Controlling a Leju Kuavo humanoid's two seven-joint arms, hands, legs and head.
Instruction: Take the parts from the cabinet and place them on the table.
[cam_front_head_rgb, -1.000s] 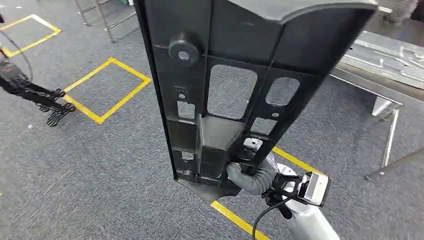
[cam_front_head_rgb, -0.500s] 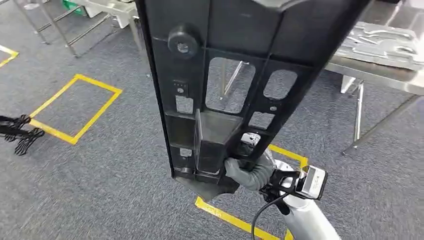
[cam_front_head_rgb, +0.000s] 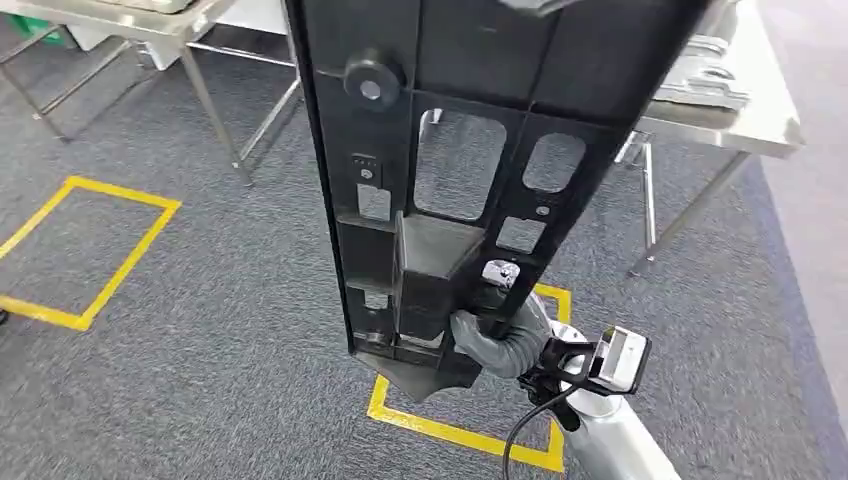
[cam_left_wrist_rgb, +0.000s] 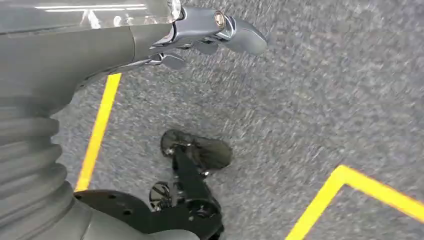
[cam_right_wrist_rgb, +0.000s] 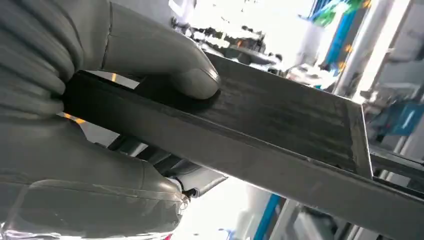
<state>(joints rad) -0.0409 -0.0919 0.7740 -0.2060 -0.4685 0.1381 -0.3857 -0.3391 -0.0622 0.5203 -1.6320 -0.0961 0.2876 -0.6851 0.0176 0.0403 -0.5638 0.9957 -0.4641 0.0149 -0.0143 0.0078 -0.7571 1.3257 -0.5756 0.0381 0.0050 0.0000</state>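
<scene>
While my right hand (cam_front_head_rgb: 497, 340) grips the black plastic panel (cam_front_head_rgb: 450, 190) upright by its near end, I'd keep it vertical approaching the far-right bench (cam_front_head_rgb: 770, 125); left fingers (cam_left_wrist_rgb: 220, 35) hang loosely apart, holding nothing.

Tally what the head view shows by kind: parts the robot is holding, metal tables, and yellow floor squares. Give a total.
Black plastic part, gripped by the right hand: 1
Metal tables, one at the back left, one at the back right: 2
Yellow floor squares, one at the left, one under the part: 2
Total: 5
</scene>
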